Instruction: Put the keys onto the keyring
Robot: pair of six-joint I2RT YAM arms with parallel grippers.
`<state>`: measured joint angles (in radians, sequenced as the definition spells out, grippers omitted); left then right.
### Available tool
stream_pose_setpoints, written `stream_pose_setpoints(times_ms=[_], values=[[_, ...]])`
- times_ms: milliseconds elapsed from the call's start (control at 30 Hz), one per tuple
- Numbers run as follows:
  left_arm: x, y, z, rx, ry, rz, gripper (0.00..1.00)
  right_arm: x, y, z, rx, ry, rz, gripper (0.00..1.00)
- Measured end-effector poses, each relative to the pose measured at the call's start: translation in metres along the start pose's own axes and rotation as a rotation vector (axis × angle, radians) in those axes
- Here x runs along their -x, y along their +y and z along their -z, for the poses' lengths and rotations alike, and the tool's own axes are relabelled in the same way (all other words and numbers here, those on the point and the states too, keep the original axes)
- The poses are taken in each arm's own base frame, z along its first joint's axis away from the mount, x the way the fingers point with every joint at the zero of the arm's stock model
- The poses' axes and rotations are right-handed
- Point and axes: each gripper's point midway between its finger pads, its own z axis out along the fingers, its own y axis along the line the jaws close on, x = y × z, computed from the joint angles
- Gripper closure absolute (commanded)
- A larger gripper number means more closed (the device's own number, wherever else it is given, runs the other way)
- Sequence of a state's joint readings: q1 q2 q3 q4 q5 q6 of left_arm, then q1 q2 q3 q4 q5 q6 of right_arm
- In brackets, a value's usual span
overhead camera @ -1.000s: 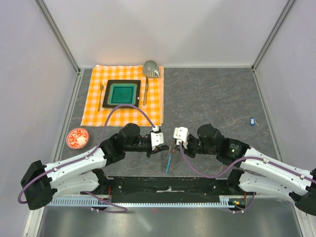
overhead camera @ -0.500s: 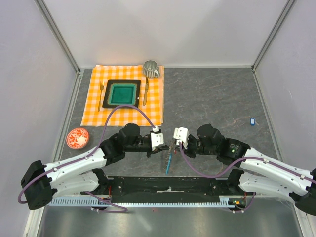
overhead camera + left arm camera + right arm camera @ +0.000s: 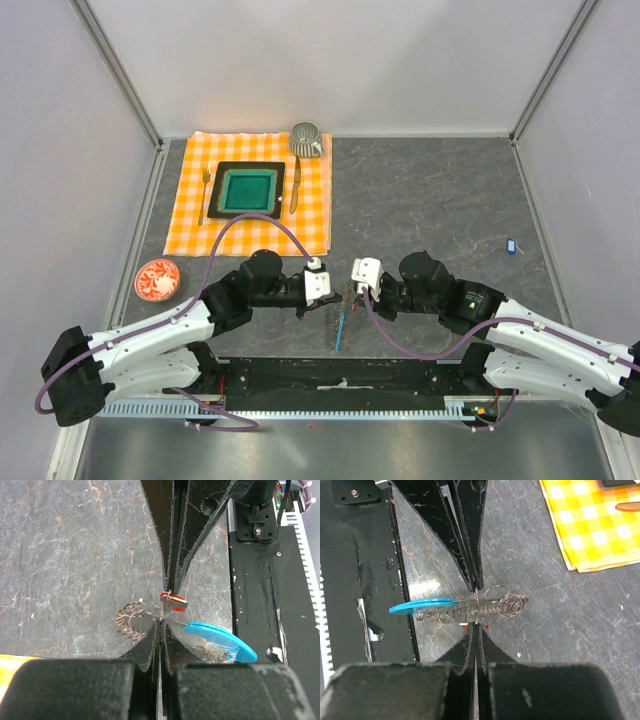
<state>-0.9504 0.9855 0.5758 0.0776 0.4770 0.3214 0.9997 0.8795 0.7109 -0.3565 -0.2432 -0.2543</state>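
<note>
You are mid-threading; left jaws pinch the keyring (image 3: 496,609) coil; right jaws pinch the red key (image 3: 173,601) beside it; next, work its hole onto the coil's end.

The table (image 3: 430,200) has a dark grey, stone-veined top, walled in by pale panels at its far, left and right edges. An orange-and-white checked cloth (image 3: 190,200) lies flat in the far-left corner, its near edge reaching about halfway towards the table's near edge. A round red-patterned saucer (image 3: 157,279) sits close to the left edge, just nearer than the cloth and apart from it. A tiny blue-tagged key (image 3: 511,244) lies alone near the right edge. A black mounting plate (image 3: 340,375) runs along the near edge.
</note>
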Motion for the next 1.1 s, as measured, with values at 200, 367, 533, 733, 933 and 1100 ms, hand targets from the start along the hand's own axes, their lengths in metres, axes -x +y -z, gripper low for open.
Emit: stream_pose_setpoints(times_ms=[200, 367, 533, 733, 933, 1100], values=[[0.001, 0.0, 0.001, -0.002, -0.003, -0.033, 0.98, 0.0, 0.0, 0.001, 0.001, 0.003, -0.001, 1.0], [0.0, 0.001, 0.001, -0.006, -0.003, -0.064, 0.98, 0.008, 0.001, 0.004, 0.009, -0.007, 0.009, 1.0], [-0.001, 0.001, 0.003, -0.009, 0.006, -0.093, 0.98, 0.012, -0.001, 0.005, 0.012, -0.008, 0.031, 1.0], [-0.001, 0.001, 0.005, -0.009, 0.008, -0.121, 0.98, 0.004, 0.0, 0.002, 0.025, 0.034, 0.044, 1.0], [-0.001, 0.001, 0.005, -0.009, 0.01, -0.132, 0.98, 0.002, 0.001, 0.002, 0.031, 0.04, 0.049, 1.0], [-0.001, 0.001, 0.005, -0.01, 0.01, -0.133, 0.98, 0.003, 0.001, 0.002, 0.035, 0.037, 0.052, 1.0]])
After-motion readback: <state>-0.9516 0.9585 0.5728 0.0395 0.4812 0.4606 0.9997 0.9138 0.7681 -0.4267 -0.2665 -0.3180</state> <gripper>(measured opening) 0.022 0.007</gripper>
